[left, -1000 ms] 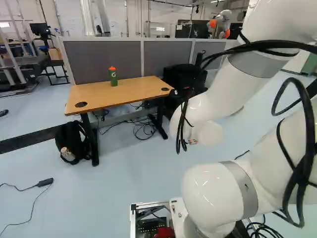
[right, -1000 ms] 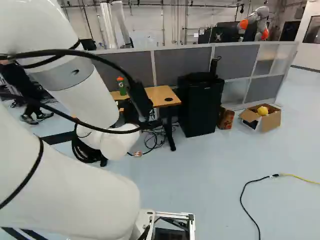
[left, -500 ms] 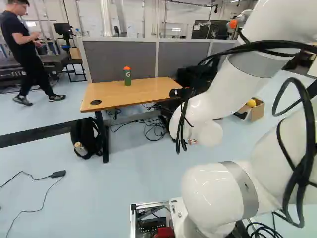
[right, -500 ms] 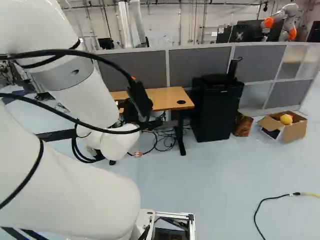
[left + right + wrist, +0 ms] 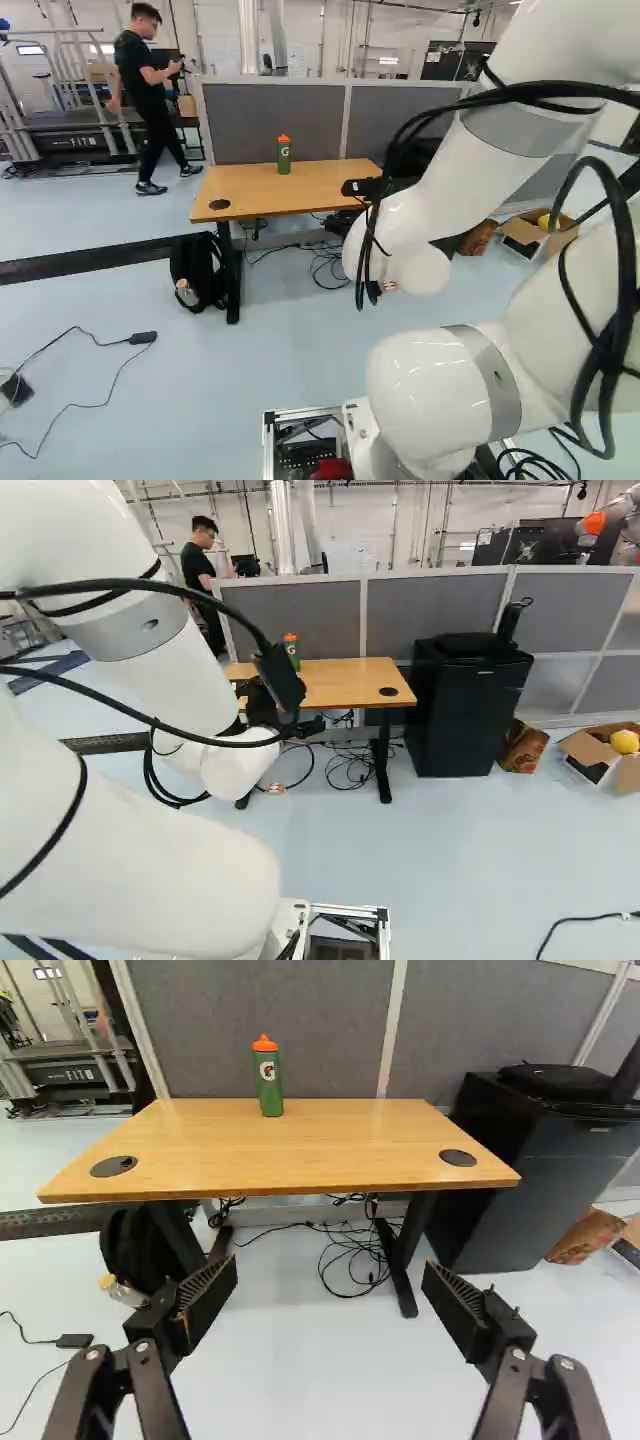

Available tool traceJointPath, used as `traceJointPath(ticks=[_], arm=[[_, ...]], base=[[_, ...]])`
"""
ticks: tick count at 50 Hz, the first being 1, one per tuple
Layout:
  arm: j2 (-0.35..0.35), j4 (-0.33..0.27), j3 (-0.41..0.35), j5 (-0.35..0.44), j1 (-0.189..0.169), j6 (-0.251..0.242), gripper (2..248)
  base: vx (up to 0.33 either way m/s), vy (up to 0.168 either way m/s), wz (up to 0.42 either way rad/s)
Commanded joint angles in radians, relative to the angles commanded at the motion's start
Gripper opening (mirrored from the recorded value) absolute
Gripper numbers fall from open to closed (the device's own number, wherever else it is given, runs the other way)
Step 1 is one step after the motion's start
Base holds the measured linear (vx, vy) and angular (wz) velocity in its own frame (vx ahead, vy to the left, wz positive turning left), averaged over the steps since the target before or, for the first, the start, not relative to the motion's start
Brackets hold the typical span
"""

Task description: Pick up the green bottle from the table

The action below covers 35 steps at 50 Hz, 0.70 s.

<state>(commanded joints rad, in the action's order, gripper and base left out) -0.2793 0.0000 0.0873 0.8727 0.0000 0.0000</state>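
Left base view: arm (image 5: 455, 185) bent, well apart from green bottle (image 5: 284, 157)

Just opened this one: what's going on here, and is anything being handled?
Nothing is being handled. The white arm points its open gripper toward the table, with nothing gripped. The green bottle stands upright near the table's far edge, so the pickup is not yet done.

Bright, diffuse light, seemingly from overhead, leaves small glints on the arm (image 5: 430, 395).
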Motion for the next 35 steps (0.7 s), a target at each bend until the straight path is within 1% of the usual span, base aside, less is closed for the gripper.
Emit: traceJointPath(ticks=[9,35], arm=[[0.0,0.0,0.0,0.0,0.0,0.0,247],[0.0,0.0,0.0,0.0,0.0,0.0,247]], base=[[0.152,0.031,0.138],[0.174,0.008,0.03]])
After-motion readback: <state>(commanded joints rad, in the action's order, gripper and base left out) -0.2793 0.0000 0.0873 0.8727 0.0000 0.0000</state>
